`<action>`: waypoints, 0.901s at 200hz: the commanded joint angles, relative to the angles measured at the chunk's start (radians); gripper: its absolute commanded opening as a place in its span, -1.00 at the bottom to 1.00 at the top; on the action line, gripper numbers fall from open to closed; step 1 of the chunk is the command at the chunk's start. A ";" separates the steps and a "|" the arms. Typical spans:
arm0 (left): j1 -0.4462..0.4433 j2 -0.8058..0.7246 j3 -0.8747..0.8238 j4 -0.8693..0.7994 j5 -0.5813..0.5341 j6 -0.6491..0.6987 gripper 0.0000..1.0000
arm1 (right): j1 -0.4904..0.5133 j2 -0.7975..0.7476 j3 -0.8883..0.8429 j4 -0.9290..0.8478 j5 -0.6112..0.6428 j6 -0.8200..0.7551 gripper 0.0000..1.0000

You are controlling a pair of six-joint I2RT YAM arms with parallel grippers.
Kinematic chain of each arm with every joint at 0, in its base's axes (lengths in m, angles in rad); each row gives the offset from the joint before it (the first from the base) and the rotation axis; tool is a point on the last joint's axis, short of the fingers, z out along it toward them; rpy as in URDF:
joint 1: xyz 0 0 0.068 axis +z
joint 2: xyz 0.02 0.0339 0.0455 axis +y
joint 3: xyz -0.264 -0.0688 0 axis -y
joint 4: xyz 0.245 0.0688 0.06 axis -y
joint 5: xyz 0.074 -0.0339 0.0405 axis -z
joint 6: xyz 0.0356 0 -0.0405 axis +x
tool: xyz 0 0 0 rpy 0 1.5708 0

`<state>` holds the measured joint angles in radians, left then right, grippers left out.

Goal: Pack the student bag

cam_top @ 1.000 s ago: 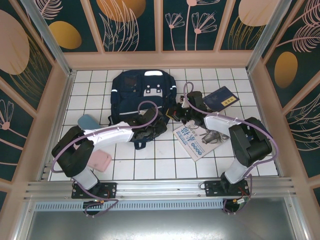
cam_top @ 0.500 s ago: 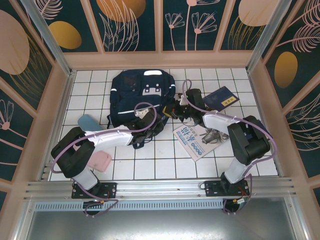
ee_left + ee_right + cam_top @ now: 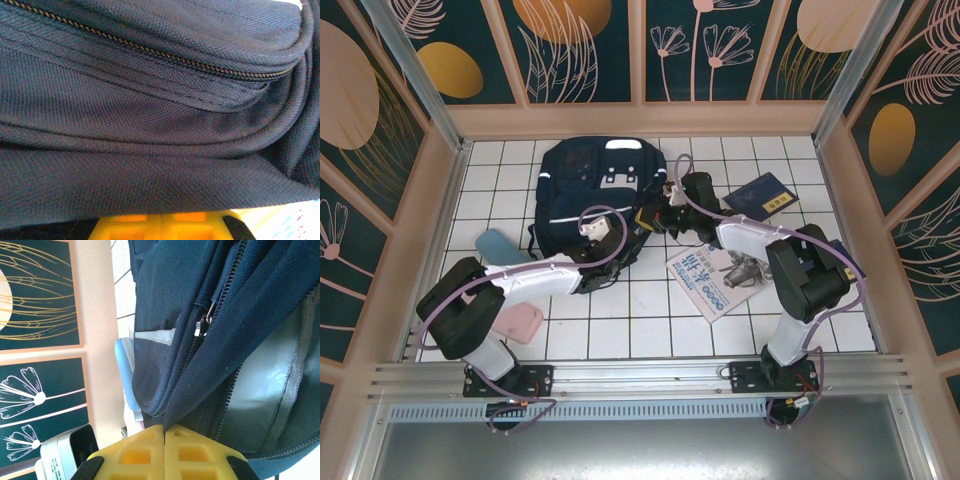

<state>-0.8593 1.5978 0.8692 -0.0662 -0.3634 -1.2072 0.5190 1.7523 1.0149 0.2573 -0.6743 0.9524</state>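
Note:
The student bag [image 3: 595,185], navy with grey patches and a white stripe, lies flat at the back of the tiled table. My left gripper [image 3: 603,252] is at its near edge. In the left wrist view the yellow fingers [image 3: 135,225] meet, and the bag's fabric [image 3: 150,125] covers their tips. My right gripper [image 3: 655,218] is at the bag's right side. In the right wrist view it [image 3: 164,432] is shut on a navy flap edge of the bag [image 3: 235,340] beside an open zipper, whose metal pull [image 3: 202,325] hangs just above.
A white booklet [image 3: 715,280] with a grey picture [image 3: 745,270] on its cover lies right of the bag. A dark-blue book [image 3: 760,197] is at the back right. A light-blue case [image 3: 498,243] and a pink case [image 3: 520,322] lie at the left. Wooden walls enclose the table.
My left gripper has closed at the bag's near edge. Both grippers and the bag have shifted slightly left and toward the back.

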 commanded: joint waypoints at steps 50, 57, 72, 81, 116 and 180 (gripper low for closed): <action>0.005 -0.072 0.010 -0.175 0.018 0.046 -1.00 | -0.009 0.035 0.101 -0.116 0.225 -0.112 -1.00; 0.005 -0.074 0.015 -0.194 0.028 0.053 -1.00 | -0.013 0.042 0.103 -0.132 0.254 -0.123 -1.00; 0.006 -0.075 0.032 -0.235 0.057 0.079 -1.00 | -0.028 0.056 0.105 -0.152 0.305 -0.139 -1.00; 0.006 -0.074 0.044 -0.264 0.068 0.092 -1.00 | -0.039 0.067 0.105 -0.164 0.333 -0.149 -1.00; 0.023 -0.101 0.061 -0.324 0.082 0.133 -1.00 | -0.095 0.096 0.105 -0.170 0.387 -0.184 -1.00; 0.154 -0.205 0.020 -0.262 0.241 0.336 -1.00 | -0.197 0.079 0.102 -0.182 0.358 -0.273 -1.00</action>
<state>-0.7467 1.4563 0.8993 -0.2893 -0.1745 -1.0107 0.3824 1.8359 1.0782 0.0521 -0.4042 0.7528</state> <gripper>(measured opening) 0.053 0.052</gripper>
